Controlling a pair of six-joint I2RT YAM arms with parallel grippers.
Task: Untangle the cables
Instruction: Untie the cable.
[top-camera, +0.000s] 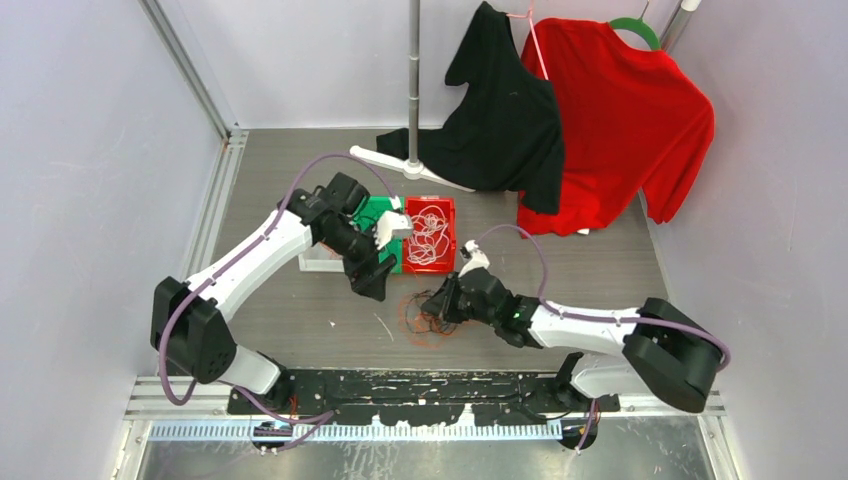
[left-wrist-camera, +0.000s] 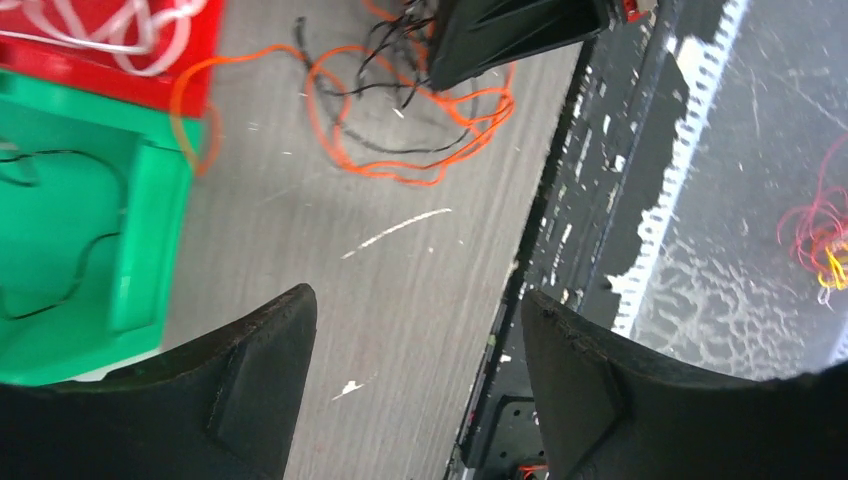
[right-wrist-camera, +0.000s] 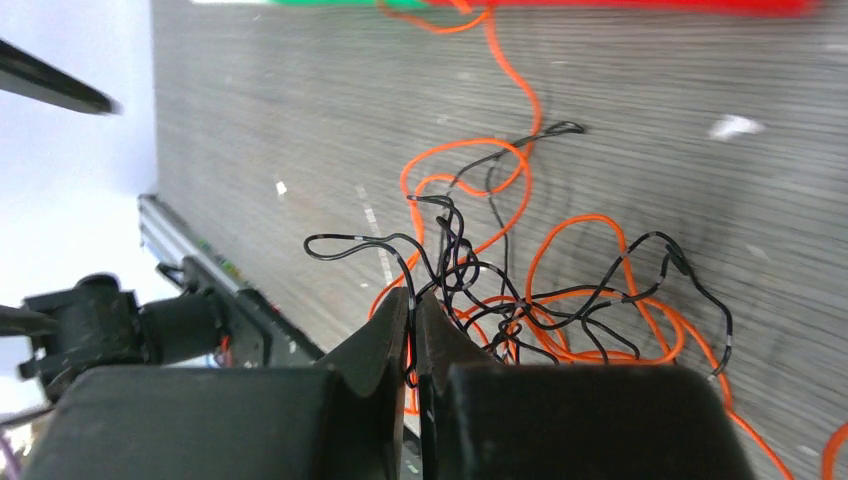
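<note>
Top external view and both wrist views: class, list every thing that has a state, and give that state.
left gripper: open, empty
right gripper: shut on black cable
orange cable: tangled with black cable, on table
white cable: bunched inside red bin
black shirt: hanging
red shirt: hanging

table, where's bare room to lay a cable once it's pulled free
Bare wood right of the red bin, between the red shirt and the right arm; also between the left arm and the cables. Crowded where the cables tangle at the right tool.
</note>
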